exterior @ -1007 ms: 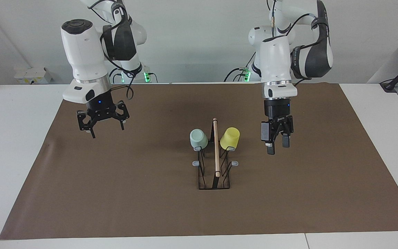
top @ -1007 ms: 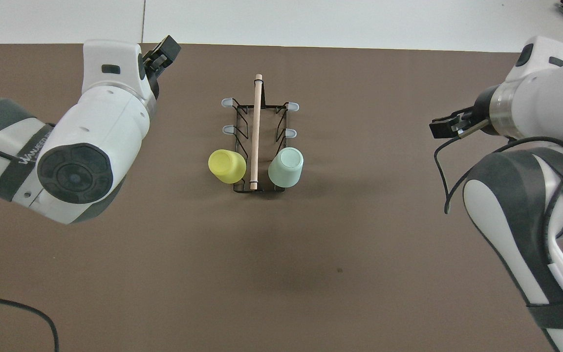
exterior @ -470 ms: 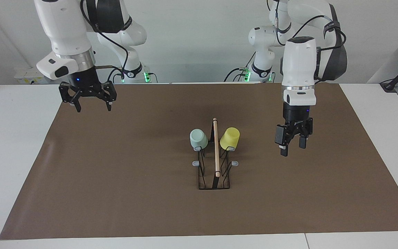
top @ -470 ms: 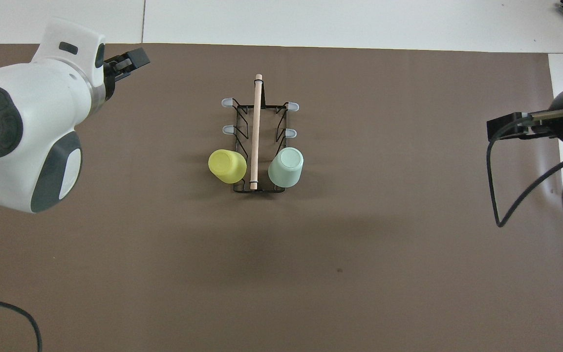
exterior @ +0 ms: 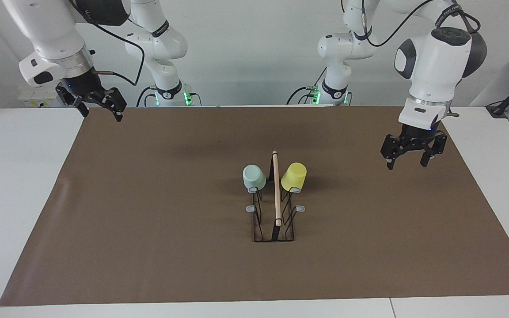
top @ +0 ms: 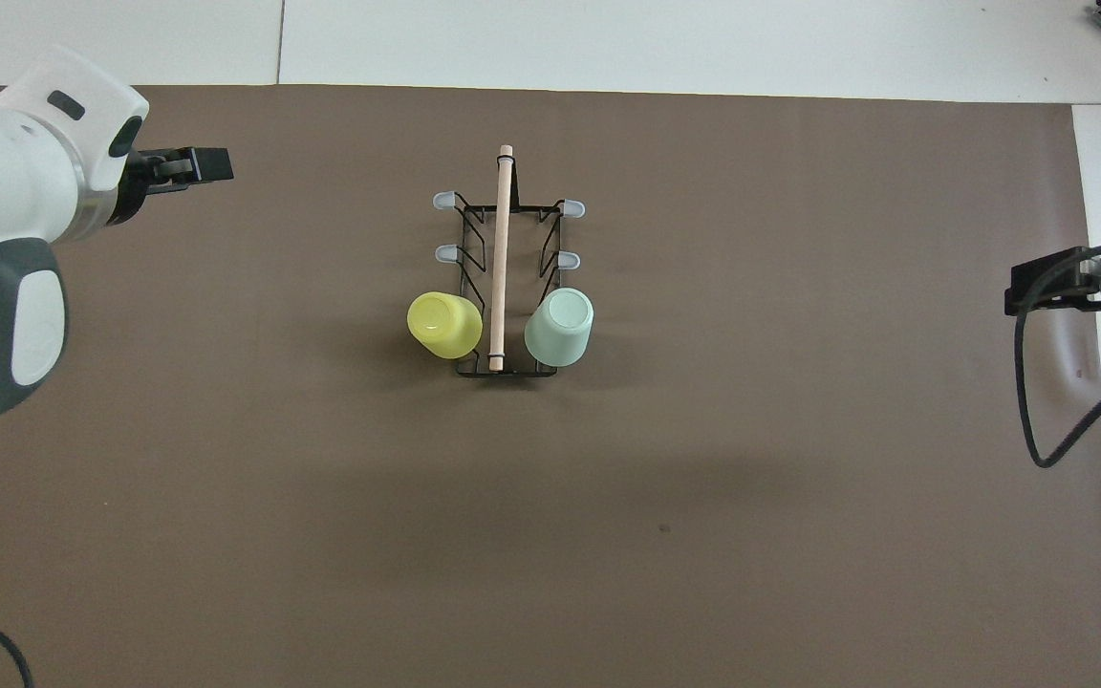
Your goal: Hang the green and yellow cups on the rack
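The black wire rack (exterior: 276,207) (top: 501,248) with its wooden rod stands mid-mat. A mint green cup (exterior: 254,177) (top: 559,327) hangs upside down on the peg nearest the robots on the right arm's side. A yellow cup (exterior: 294,176) (top: 443,325) hangs the same way on the matching peg on the left arm's side. My left gripper (exterior: 407,163) (top: 202,164) hovers open and empty over the mat's edge at the left arm's end. Raised over the mat corner at the right arm's end, my right gripper (exterior: 103,114) (top: 1038,285) is open and empty too.
A brown mat (exterior: 148,229) covers most of the white table (exterior: 11,185). Two grey-tipped pegs on each side of the rack (top: 445,253) (top: 568,259) carry nothing. A black cable (top: 1038,411) loops down from the right arm.
Both grippers have swung outward, away from the rack toward the two ends of the table, and the right one has lifted. They stayed open. The cups and rack have not moved.
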You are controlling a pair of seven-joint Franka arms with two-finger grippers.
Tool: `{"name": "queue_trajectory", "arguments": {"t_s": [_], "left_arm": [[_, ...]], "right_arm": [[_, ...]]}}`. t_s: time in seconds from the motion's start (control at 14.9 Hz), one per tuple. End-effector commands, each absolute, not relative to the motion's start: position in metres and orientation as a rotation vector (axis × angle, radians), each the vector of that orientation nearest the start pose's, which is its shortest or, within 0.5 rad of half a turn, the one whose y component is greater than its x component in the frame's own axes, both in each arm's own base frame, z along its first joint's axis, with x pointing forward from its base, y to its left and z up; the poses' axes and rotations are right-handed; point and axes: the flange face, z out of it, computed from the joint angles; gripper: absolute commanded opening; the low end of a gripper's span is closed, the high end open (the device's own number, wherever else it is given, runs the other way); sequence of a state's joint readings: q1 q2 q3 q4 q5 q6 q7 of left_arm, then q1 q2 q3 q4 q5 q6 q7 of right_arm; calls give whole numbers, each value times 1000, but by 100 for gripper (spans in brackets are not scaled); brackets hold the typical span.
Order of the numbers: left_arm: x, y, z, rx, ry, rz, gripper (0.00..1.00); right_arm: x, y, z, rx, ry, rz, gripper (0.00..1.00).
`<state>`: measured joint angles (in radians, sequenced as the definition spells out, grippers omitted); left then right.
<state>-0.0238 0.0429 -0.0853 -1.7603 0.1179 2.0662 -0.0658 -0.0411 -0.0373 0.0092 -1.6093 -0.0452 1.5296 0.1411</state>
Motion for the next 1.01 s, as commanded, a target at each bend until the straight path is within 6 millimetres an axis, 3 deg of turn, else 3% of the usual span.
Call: {"name": "queue_trajectory", "arguments": {"t_s": [0.0,0.2,0.34,0.4,0.54,0.67,0.94], "left_arm": [[577,-44,568,-3049,189,-307,100],[573,-31,567,-3064,194,-267,100],[572,-13,569,-3104,204,-248,100],[570,-7,570,-3108,233,-219,100],[567,-2,574,-3132,237,-172,100],[566,9,589,-3177,193,-159,100],[563,2,617,-3172,237,-104,100]], "right_arm": [[527,-28,624,-3178,194,55,100],[526,-22,623,-3182,179,60,100],[526,-33,623,-3175,203,60,100],[526,-22,622,-3179,169,67,100],[525,-35,621,-3169,207,71,100],[525,-42,622,-3150,225,61,100],[525,-41,625,-3151,222,49,100]]}}
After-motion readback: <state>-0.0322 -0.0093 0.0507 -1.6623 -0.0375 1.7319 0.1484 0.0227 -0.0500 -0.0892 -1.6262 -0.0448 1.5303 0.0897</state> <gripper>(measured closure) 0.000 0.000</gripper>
